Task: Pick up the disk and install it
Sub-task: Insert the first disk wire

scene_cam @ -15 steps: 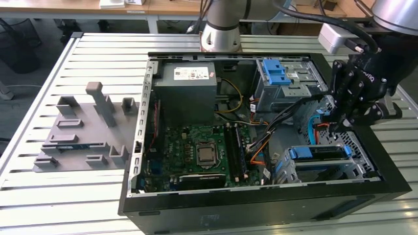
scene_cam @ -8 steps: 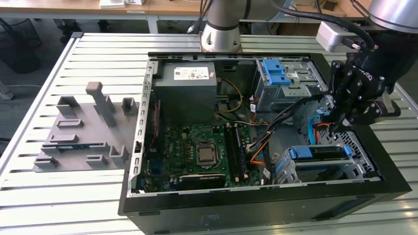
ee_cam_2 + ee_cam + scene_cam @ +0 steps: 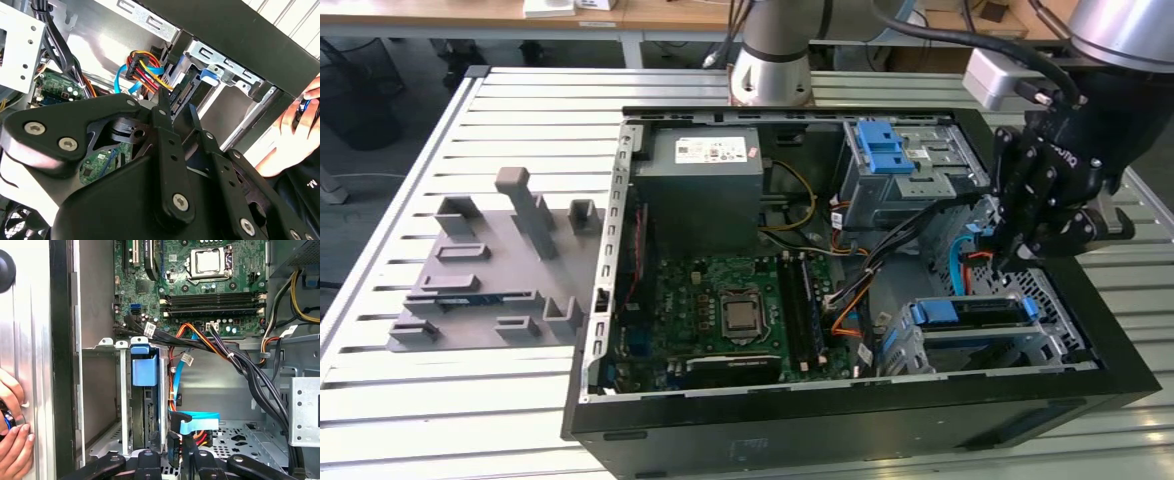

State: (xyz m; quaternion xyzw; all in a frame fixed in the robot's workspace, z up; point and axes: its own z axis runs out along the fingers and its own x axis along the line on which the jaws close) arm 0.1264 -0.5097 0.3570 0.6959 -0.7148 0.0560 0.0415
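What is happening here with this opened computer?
A robot arm's black gripper hangs inside the open black computer case, beside the coloured cables. The silver-grey disk in its blue plastic carrier sits in the metal drive cage. A person's hand rests outside the case wall.

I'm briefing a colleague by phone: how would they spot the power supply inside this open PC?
Start at the open computer case lying on the slatted metal table. In the exterior view, the power supply is the plain grey box with a white label at the case's far corner, just above the green motherboard. Unlike the drive cages on the exterior view's right, it has no blue plastic latch.
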